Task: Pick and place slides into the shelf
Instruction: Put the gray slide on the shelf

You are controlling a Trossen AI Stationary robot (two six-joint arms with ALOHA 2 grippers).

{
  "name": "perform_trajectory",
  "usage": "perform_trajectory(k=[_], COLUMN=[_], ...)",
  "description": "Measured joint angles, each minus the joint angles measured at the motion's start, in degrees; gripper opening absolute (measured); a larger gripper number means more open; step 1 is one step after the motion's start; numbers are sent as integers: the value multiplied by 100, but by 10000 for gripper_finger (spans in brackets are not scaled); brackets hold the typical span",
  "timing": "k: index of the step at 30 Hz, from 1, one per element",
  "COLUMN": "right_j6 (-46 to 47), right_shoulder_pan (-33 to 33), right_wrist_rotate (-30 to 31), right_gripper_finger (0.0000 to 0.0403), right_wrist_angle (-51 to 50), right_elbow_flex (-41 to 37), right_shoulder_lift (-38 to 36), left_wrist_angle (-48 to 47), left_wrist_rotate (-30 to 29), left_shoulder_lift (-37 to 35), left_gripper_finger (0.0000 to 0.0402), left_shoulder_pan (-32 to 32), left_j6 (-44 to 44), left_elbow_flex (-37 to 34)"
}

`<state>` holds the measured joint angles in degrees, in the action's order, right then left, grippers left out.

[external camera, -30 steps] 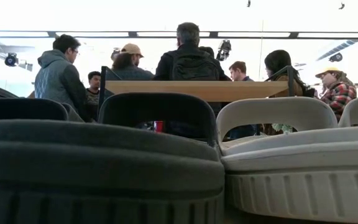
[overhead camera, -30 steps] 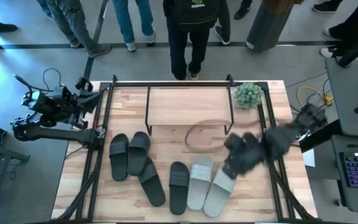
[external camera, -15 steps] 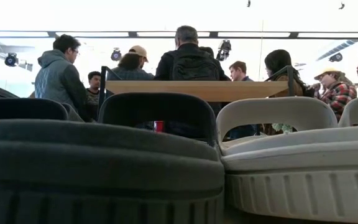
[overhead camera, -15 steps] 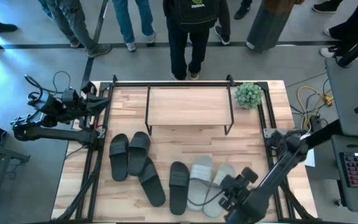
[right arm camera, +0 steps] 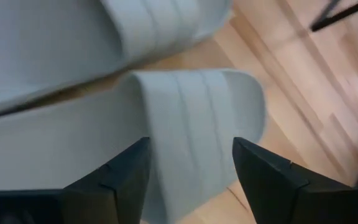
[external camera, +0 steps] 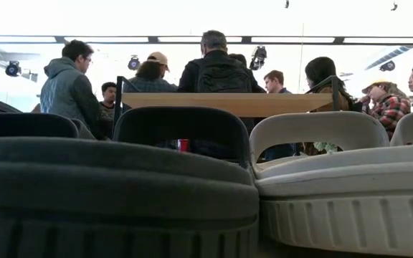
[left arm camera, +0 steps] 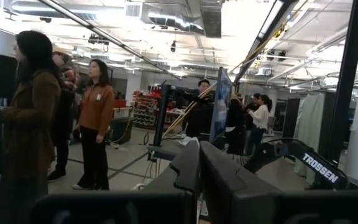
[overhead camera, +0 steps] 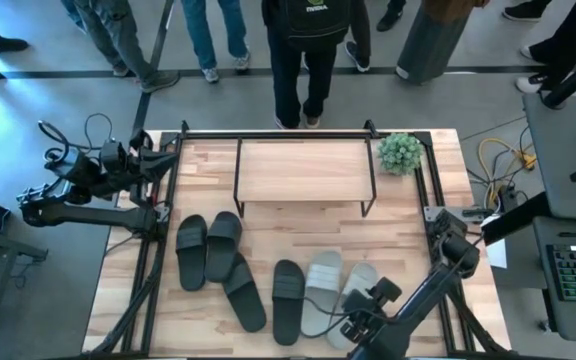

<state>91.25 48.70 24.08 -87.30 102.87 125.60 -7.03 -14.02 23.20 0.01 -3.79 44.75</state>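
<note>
Several slides lie sole-down on the tabletop in front of the shelf: four black ones to the left and two grey-white ones to the right. My right gripper is open, fingers pointing down over the rightmost grey-white slide, one finger on either side of its wide strap. I cannot tell whether the fingers touch it. In the high view the right gripper covers that slide's near part. My left gripper is shut, parked beyond the table's left edge and looking into the room.
A small green plant stands at the table's far right corner. The shelf's top board is bare. The low view is filled by a black slide and a grey-white slide. People stand beyond the far edge.
My right arm has swung fast from above the table's right side toward the near edge and down. It is still moving over the rightmost grey-white slide. The slides have not moved.
</note>
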Motion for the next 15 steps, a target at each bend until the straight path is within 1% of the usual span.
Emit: perform_trajectory(k=[5, 9, 15], right_j6=[-263, -271, -278], right_shoulder_pan=[3, -6, -112], right_wrist_rotate=[13, 12, -14], right_gripper_finger=[233, 234, 225], right_wrist_angle=[484, 401, 346], right_elbow_flex=[-99, -246, -642], right_shoulder_lift=[11, 13, 13], left_wrist_angle=[-1, 2, 6], left_wrist_rotate=[-99, -169, -197], left_shoulder_lift=[0, -6, 0], left_gripper_finger=[0, 0, 0], left_shoulder_pan=[-1, 0, 0], left_j6=[-2, -2, 0], left_elbow_flex=[0, 0, 2])
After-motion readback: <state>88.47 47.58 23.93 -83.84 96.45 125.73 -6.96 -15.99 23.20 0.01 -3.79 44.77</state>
